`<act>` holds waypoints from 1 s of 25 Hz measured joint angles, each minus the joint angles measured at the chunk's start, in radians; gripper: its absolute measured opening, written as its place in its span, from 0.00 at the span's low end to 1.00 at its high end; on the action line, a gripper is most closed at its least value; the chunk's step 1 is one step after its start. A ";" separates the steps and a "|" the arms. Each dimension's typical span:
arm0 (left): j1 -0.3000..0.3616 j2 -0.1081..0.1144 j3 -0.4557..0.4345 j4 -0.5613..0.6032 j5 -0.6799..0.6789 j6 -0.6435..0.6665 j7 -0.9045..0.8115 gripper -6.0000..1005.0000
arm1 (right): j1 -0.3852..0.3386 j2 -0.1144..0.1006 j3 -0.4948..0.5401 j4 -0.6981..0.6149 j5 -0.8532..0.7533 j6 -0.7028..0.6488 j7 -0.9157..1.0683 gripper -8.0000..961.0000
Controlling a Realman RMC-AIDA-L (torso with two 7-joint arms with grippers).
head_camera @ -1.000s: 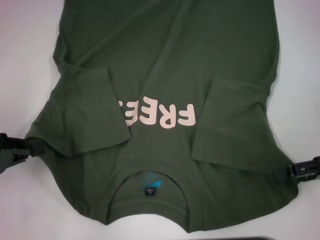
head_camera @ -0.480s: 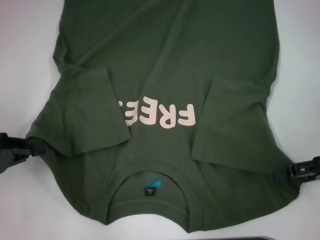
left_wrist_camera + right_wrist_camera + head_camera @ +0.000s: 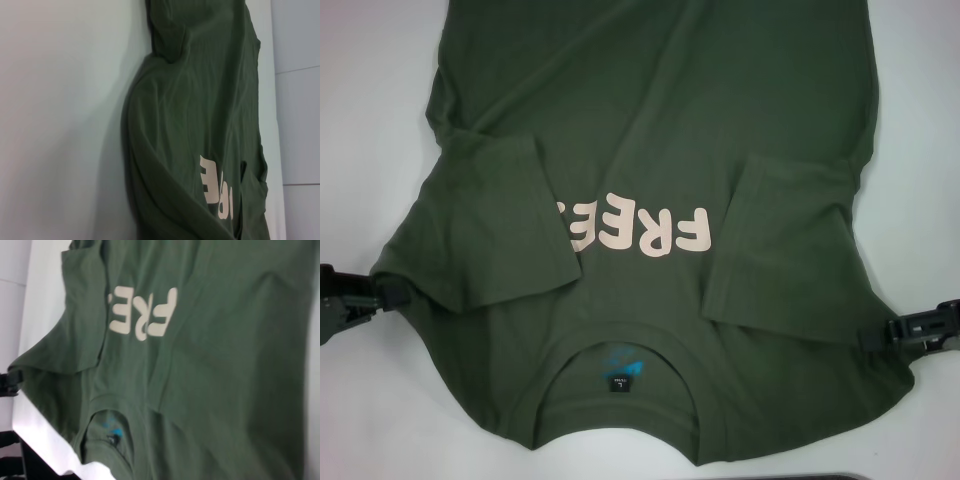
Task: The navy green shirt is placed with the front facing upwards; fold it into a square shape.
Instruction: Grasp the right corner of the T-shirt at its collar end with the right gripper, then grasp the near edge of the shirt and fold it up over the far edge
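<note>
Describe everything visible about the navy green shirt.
The navy green shirt is dark olive, cotton-looking, lying front up and wrinkled on the white table. Both short sleeves are folded inward, the left one covering part of the cream lettering. The round collar, with a small dark label, is nearest the robot. The left hand and right hand meet its shoulder edges.

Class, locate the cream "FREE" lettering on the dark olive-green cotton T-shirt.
In the head view the cream "FREE" lettering sits mid-chest on the dark olive-green cotton T-shirt, between the two folded-in sleeves, its left end covered by the left sleeve.

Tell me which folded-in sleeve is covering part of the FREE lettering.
The sleeve on the robot's left: its edge hides the last E. The right sleeve lies clear of the F.
</note>
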 joint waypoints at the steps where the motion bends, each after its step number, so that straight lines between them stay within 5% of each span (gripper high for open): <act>1: 0.000 0.000 0.000 0.000 0.000 0.001 0.000 0.03 | -0.001 0.000 0.000 -0.003 0.000 0.000 0.002 0.88; 8: -0.002 0.001 -0.005 0.002 -0.001 0.002 0.000 0.03 | -0.001 -0.006 0.002 -0.007 0.006 -0.024 -0.007 0.71; 19: 0.000 0.002 -0.003 0.002 -0.001 0.003 0.000 0.03 | -0.001 -0.010 0.001 -0.007 0.003 -0.032 -0.005 0.21; 25: -0.001 0.005 -0.002 0.003 0.001 0.030 0.005 0.03 | -0.007 -0.023 0.003 -0.009 0.002 -0.042 -0.005 0.02</act>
